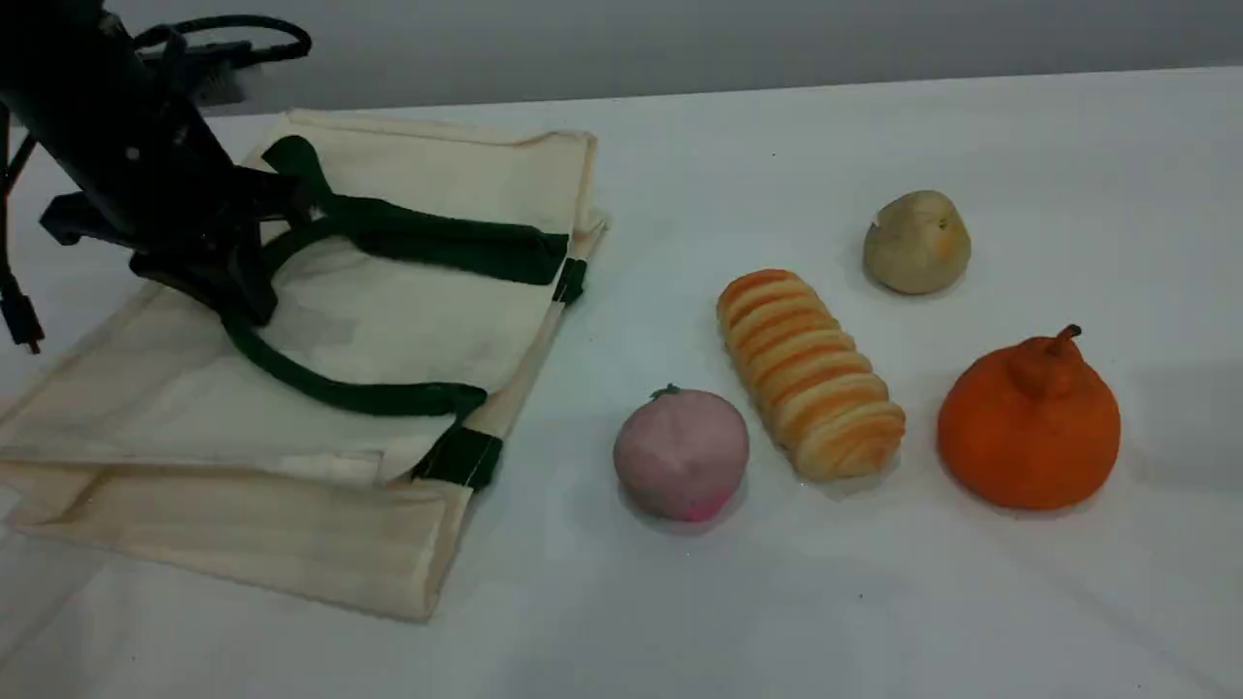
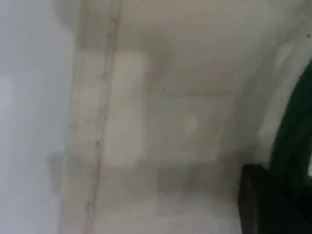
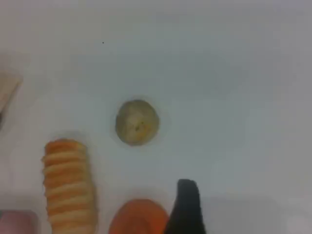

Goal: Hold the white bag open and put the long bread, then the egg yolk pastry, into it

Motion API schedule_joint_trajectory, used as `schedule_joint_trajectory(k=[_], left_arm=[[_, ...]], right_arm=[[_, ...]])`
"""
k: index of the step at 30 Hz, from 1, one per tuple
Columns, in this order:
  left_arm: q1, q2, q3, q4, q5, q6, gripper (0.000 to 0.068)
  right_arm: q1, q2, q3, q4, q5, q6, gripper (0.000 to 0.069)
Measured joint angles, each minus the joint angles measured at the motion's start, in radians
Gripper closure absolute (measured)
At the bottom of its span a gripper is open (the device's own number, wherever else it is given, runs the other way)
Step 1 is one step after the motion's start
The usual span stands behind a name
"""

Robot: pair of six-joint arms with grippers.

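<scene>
Left gripper [image 1: 248, 296] check, scene view: found black, positioned low over the white bag [image 1: 408, 214], a large cream canvas tote lying flat at table left, jaws closed on a dark green strap handle [image 1: 359, 393], holding it. Located the long bread [image 1: 811, 374], a ridged golden-orange loaf, on the white tablecloth [image 1: 874, 602] right of the bag, well apart from it. Located the egg yolk pastry [image 1: 918, 243], a small matte beige ball, near the loaf's far end. Noted a pink round ball [image 1: 682, 451] beside the loaf's near end and an orange stemmed fruit [image 1: 1029, 422] on its other side.

Left wrist view: blurred; saw cream canvas, a stitched seam, green strap at right edge beside one dark fingertip.

Right wrist view: found right gripper [image 3: 187, 204] closed, nothing seen in its grip, one dark fingertip overlapping the orange fruit's edge; bread at lower left, pastry mid-frame, both lying on the cloth.
</scene>
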State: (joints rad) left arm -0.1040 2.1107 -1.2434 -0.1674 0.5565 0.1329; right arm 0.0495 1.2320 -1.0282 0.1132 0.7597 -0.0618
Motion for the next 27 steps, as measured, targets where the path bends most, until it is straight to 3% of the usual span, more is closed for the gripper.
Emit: schedule_joint_trajectory(k=[4,15,20,27], left_arm=[[0.000,-0.033,-0.063,0.000,0.099,0.070,0.0603],[0.001,-0.085,-0.484,0.014,0.616,0.176,0.0603],[0.001,-0.155,-0.642,-0.012,0.670,0.230,0.0603],[0.001,-0.274,-0.656,-0.165,0.671,0.388,0.0603]], right_arm=[[0.000,0.000,0.000,0.000,0.000,0.000,0.0148],[0.000,0.000,0.000,0.000,0.002,0.000,0.0148],[0.000,0.000,0.000,0.000,0.008,0.000,0.0148],[0.000,0.000,0.000,0.000,0.017,0.000,0.0148]])
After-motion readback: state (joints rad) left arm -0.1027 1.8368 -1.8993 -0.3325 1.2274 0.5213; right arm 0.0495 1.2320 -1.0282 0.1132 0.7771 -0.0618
